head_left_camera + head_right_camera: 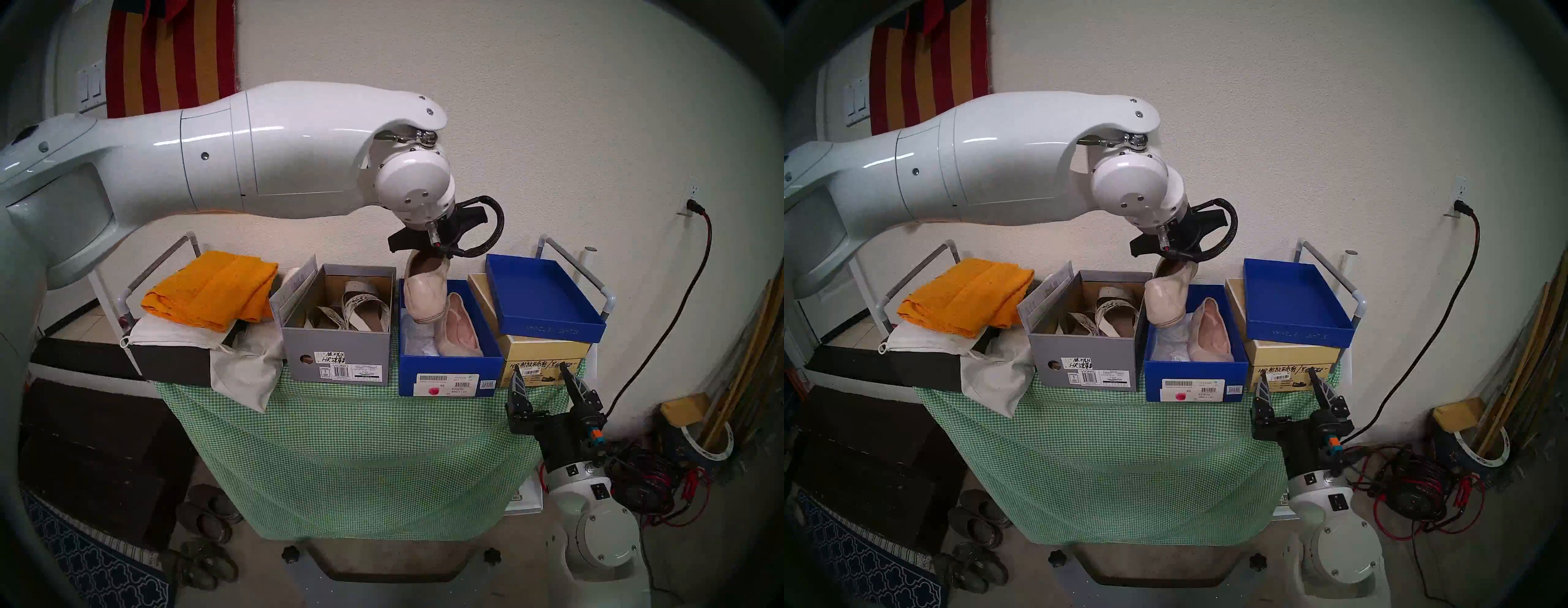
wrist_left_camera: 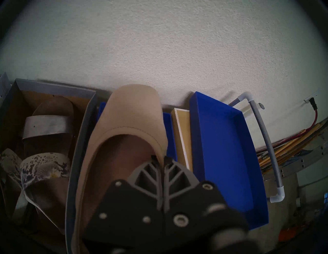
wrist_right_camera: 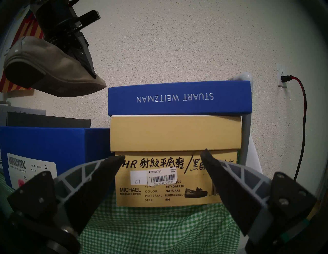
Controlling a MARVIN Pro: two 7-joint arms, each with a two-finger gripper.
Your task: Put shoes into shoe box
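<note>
The deep blue shoe box (image 1: 449, 375) stands on the green checked table, between a grey box and a tan box. One beige ballet flat (image 1: 460, 327) lies inside it along its right wall. My left gripper (image 2: 161, 159) is shut on the rim of the second beige flat (image 1: 424, 293), which hangs heel to the front over the box's back left corner, its toe toward the wall. In the right wrist view this flat (image 3: 51, 71) hangs above the box (image 3: 53, 141). My right gripper (image 1: 543, 380) is open and empty, in front of the tan box.
The grey VIONIC box (image 1: 337, 352) with white strappy sandals (image 1: 365, 303) stands just left of the blue box. The tan Michael Kors box (image 1: 543, 361) on the right carries the shallow blue lid (image 1: 543, 297). Orange cloth (image 1: 212, 288) lies far left. Dark slippers (image 1: 208, 516) lie on the floor.
</note>
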